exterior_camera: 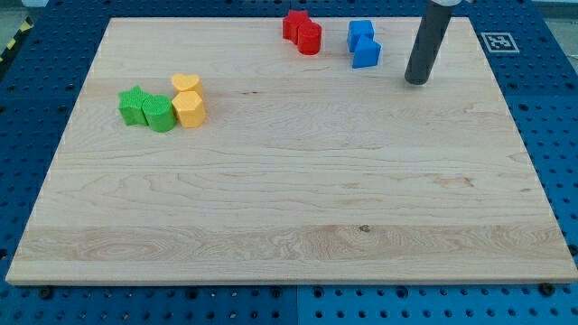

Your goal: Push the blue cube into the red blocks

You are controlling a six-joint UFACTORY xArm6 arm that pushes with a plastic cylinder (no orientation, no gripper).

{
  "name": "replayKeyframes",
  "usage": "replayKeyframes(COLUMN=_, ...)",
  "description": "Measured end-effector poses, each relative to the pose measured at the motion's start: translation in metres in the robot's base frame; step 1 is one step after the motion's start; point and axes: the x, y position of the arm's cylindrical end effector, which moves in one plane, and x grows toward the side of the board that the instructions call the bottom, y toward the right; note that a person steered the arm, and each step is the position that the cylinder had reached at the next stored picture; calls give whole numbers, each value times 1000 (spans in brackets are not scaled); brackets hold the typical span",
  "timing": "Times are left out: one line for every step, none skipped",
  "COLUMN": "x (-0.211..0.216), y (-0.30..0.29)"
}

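Observation:
Two blue blocks stand near the view's top, right of centre: the blue cube (359, 33) at the back and a blue triangular block touching it in front. Two red blocks (302, 31) sit touching each other to their left, a small gap apart from the blue ones. My tip (415, 81) rests on the board to the right of the blue cube and slightly lower in the view, apart from it. The dark rod rises from it to the view's top edge.
Two green blocks (147, 109) and two yellow blocks (188, 98) cluster at the view's left on the wooden board (289, 199). A marker tag (498, 41) lies off the board's top right corner.

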Motion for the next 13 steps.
replayKeyframes(x=-18, y=-2)
replayKeyframes(x=-42, y=-19)
replayKeyframes(x=-66, y=-32)
replayKeyframes(x=-70, y=-32)
replayKeyframes(x=-73, y=-33)
replayKeyframes(x=-81, y=-40)
replayKeyframes(x=-87, y=-47)
replayKeyframes(x=-92, y=-54)
replayKeyframes(x=-96, y=-58)
replayKeyframes(x=-96, y=-59)
replayKeyframes(x=-96, y=-63)
replayKeyframes(x=-96, y=-75)
replayKeyframes(x=-94, y=-95)
